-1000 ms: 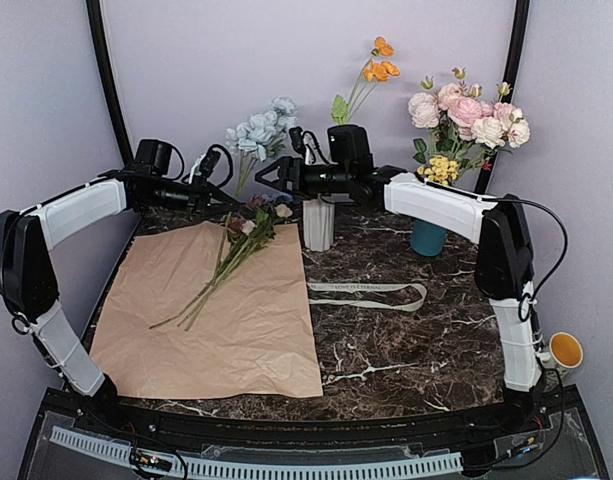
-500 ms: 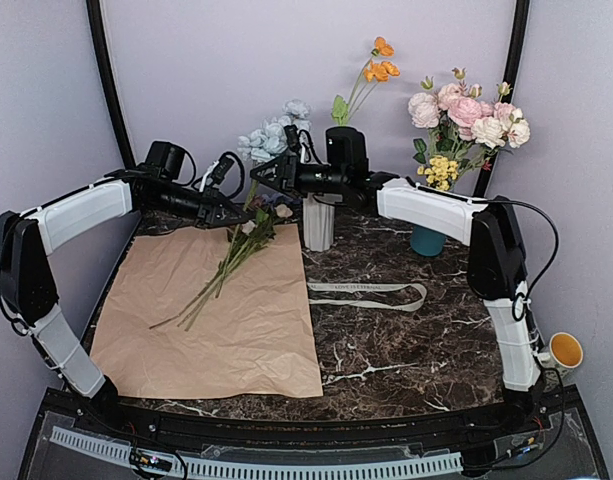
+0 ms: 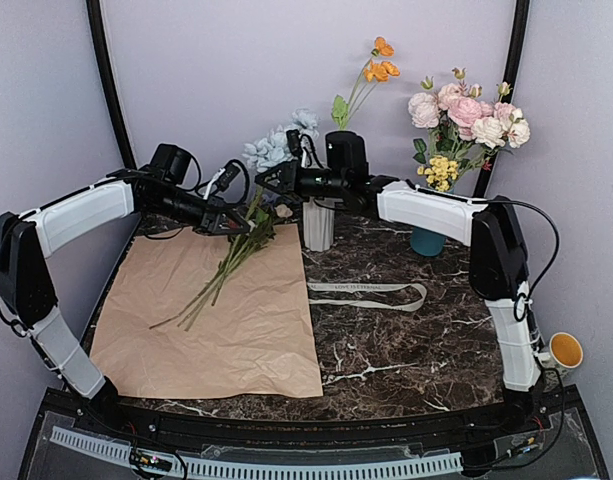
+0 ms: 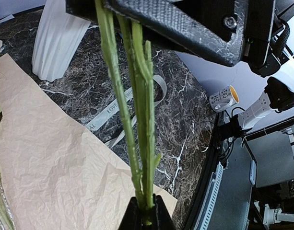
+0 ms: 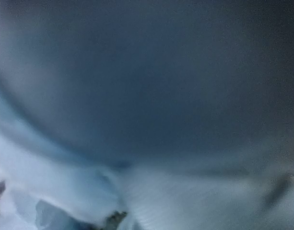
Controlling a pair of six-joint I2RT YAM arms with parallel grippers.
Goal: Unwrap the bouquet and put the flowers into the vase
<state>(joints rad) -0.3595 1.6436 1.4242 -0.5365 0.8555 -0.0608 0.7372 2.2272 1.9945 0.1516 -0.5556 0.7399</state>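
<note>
CHANGE: pale blue sprig point(image 3: 278, 146) lowered slightly and shifted a little right toward white ribbed vase point(image 3: 318, 226); right gripper point(image 3: 269, 182) brought in against its stems point(image 4: 137, 120) | LEFT: left gripper point(image 3: 238, 224) clamped on stem ends | RIGHT: grip undeterminable, wrist view blurred | REMAINING: other flowers point(image 3: 226, 268) on kraft paper point(image 3: 216, 330) | MEANING: likely handover before insertion

Wearing smooth white shells along the long links of the left arm point(image 3: 81, 212) and the right arm point(image 3: 431, 208), bulging into matte black housings at the elbows. Carrying thin black cables point(image 3: 557, 248) looped near both wrists and past the right elbow. Showing one small screw head point(image 4: 227, 21) in scuffed black plate.
</note>
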